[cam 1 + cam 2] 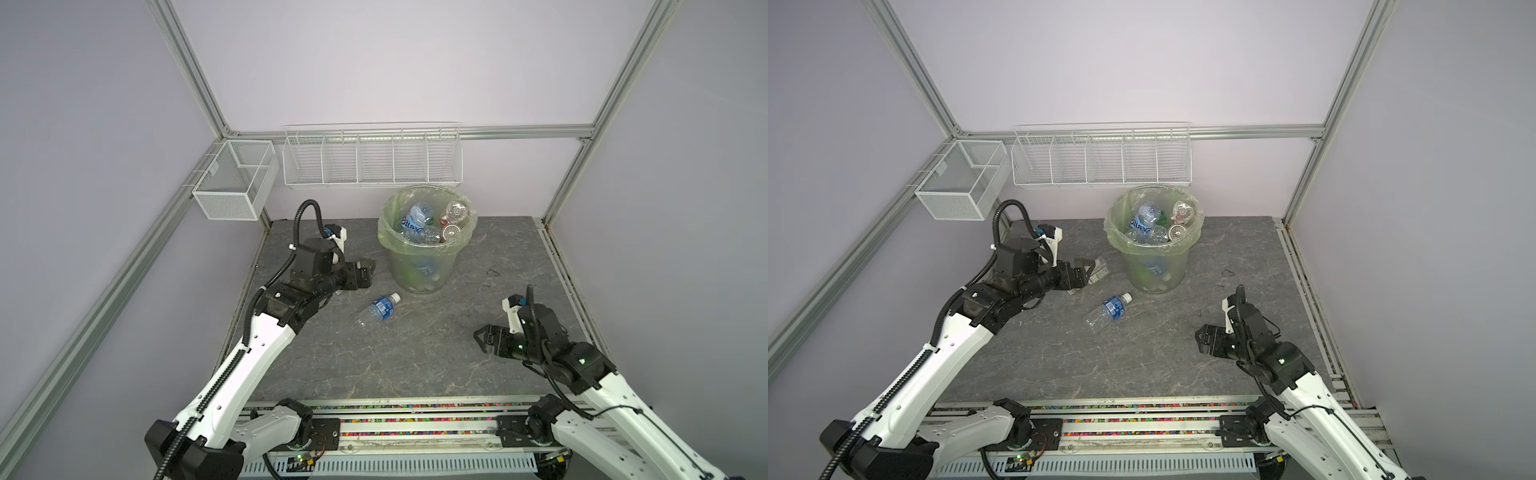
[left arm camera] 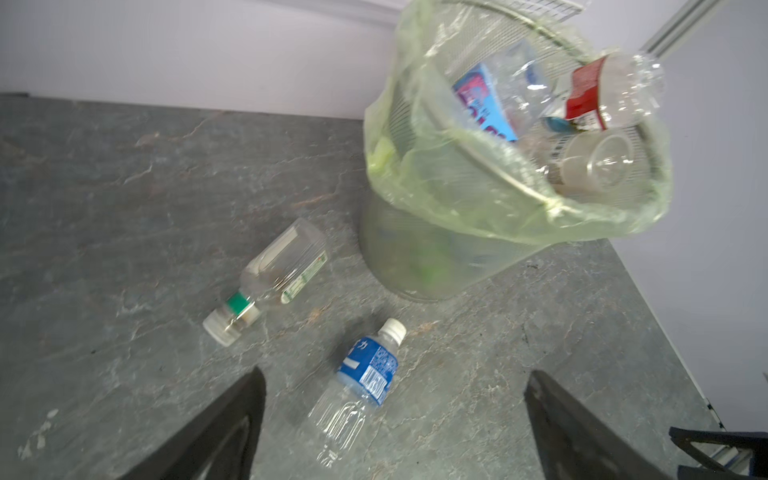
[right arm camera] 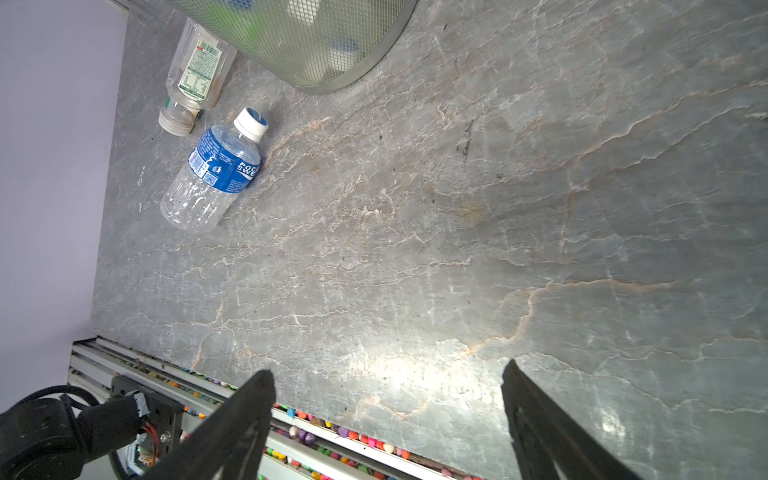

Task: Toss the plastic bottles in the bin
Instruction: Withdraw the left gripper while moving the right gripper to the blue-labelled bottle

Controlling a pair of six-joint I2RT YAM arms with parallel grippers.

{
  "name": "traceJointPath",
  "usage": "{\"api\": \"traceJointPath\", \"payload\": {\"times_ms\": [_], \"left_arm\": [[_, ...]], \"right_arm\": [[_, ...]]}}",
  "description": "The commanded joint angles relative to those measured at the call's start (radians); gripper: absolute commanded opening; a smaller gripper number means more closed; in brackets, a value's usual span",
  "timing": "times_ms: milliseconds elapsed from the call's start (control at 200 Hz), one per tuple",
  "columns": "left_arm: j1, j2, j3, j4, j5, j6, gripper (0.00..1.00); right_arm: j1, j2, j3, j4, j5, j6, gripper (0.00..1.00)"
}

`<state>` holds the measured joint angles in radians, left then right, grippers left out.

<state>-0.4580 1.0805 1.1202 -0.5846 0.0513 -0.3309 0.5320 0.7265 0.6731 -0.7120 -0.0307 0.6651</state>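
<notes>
The bin (image 1: 415, 270) stands at the back of the counter (image 1: 415, 365), filled nearly to its rim with bottles. Two bottles lie outside it. The blue bottle (image 1: 377, 309) lies on its side on open counter near the front of the bin, cap towards it. The green-band bottle (image 2: 282, 274) lies on its side just beside the foot of the bin. The left hand (image 1: 368, 274) hangs above that second bottle, jaws wide and empty; its wrist view looks down on both bottles. The right hand (image 1: 481, 338) is low by the right side of the counter, well apart from both, also wide and empty. In my judgement the step in hand is a pick by the left hand. The jaws should close across the body, not along it, and at the label, where thin plastic is likely stiffest. A round bottle may roll if one jaw touches first, so the descent should be centred. The green-band bottle's closeness to the bin wall leaves little room for a jaw. Release should come well above the rim and over the lower side of the pile, since a bottle could bounce out.
</notes>
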Motion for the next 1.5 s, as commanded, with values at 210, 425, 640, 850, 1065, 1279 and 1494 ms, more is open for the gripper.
{"api": "traceJointPath", "payload": {"times_ms": [210,425,640,850,1065,1279,1494], "left_arm": [[0.011,-0.244,-0.258,0.017,0.0,-0.111,0.95],[0.01,-0.486,-0.384,-0.031,-0.03,-0.183,0.91],[0.01,-0.622,-0.411,-0.125,-0.051,-0.209,0.91],[0.01,-0.687,-0.414,-0.143,-0.052,-0.235,0.9],[0.01,-0.691,-0.371,-0.177,-0.065,-0.209,0.9],[0.01,-0.7,-0.367,-0.181,-0.057,-0.207,0.9],[0.01,-0.708,-0.35,-0.185,-0.052,-0.209,0.9]], "right_arm": [[0.106,0.17,0.094,0.16,0.044,0.215,0.88],[0.269,0.363,0.228,0.195,0.189,0.332,0.88],[0.419,0.693,0.549,0.006,0.335,0.531,0.88],[0.528,0.926,0.776,-0.086,0.412,0.713,0.88],[0.551,1.095,0.921,-0.129,0.36,0.862,0.89],[0.553,1.223,1.032,-0.163,0.331,0.96,0.89],[0.548,1.344,1.167,-0.158,0.297,0.954,0.88]]}}
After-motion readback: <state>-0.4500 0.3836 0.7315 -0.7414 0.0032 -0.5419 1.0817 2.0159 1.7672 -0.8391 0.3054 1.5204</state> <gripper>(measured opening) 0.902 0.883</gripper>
